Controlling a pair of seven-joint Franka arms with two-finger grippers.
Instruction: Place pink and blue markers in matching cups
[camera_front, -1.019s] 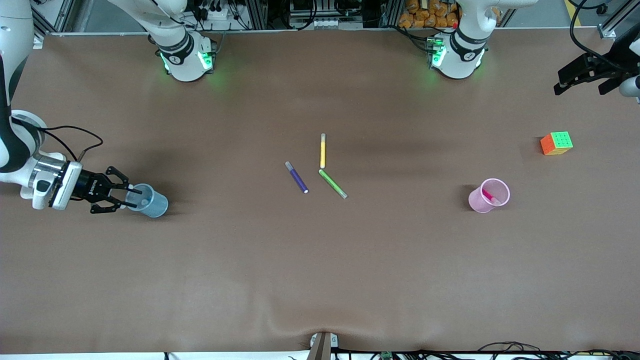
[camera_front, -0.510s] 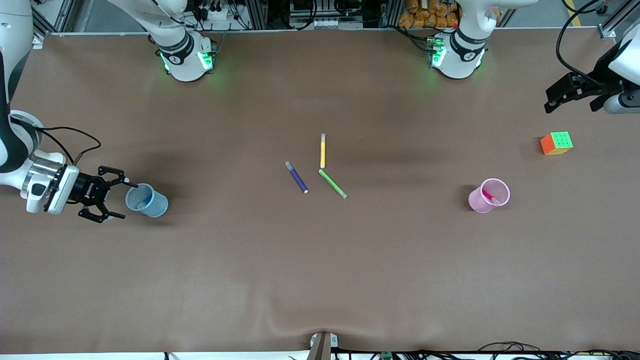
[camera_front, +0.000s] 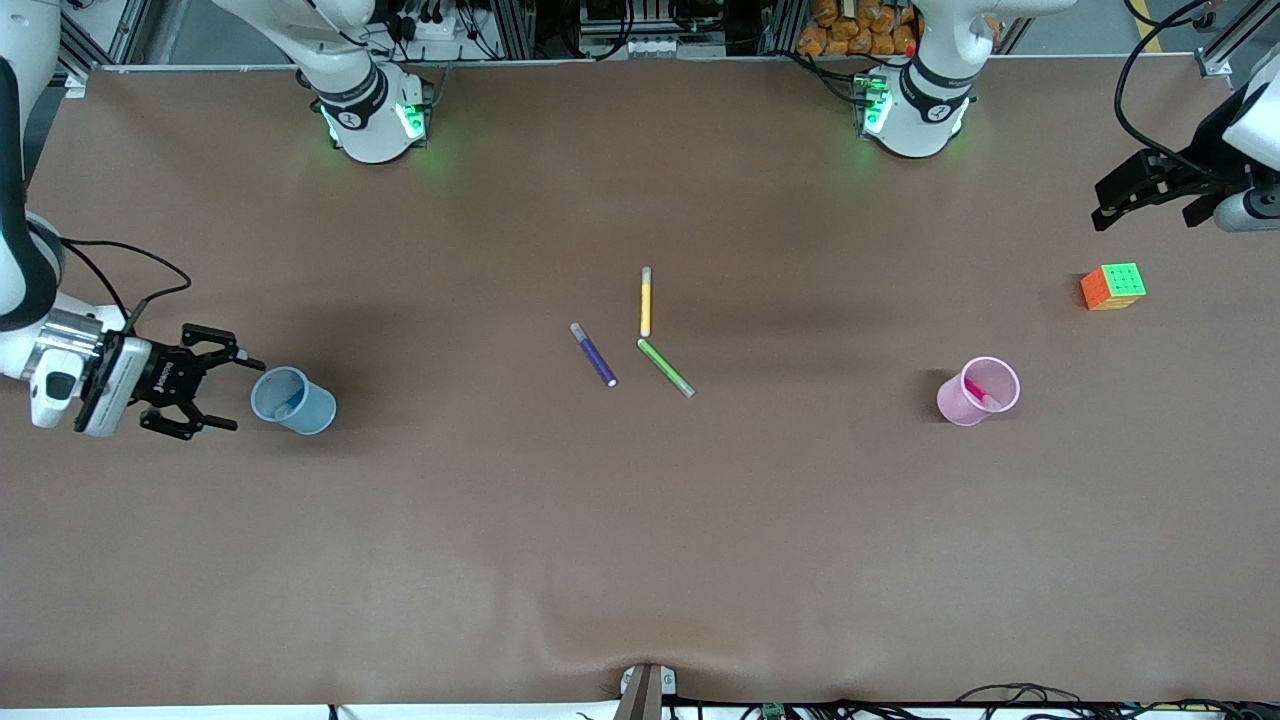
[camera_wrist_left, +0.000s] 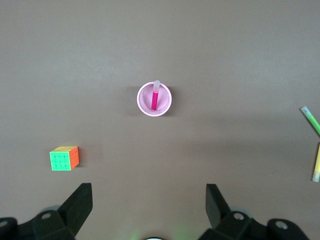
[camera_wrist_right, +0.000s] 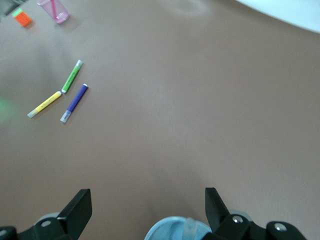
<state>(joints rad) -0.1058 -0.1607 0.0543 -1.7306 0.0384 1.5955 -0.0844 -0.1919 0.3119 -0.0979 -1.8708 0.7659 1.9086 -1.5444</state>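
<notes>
The pale blue cup (camera_front: 293, 400) stands near the right arm's end of the table with the blue marker (camera_front: 290, 405) inside it. My right gripper (camera_front: 243, 395) is open and empty beside the cup, clear of it. In the right wrist view the blue cup's rim (camera_wrist_right: 170, 230) and the marker's greyish end (camera_wrist_right: 191, 228) show between my open right gripper's fingers (camera_wrist_right: 148, 202). The pale pink cup (camera_front: 978, 391) holds the pink marker (camera_front: 980, 393); both show in the left wrist view, cup (camera_wrist_left: 145, 105) and marker (camera_wrist_left: 155, 97). My left gripper (camera_front: 1102, 205) is open and empty, high over the table's edge.
A purple pen (camera_front: 593, 354), a yellow pen (camera_front: 646, 301) and a green pen (camera_front: 665, 367) lie at the table's middle. A colour cube (camera_front: 1112, 286) sits farther from the camera than the pink cup, toward the left arm's end.
My right gripper has drawn back from the blue cup toward the right arm's end of the table, leaving the marker in the cup. My left gripper has shifted slightly.
</notes>
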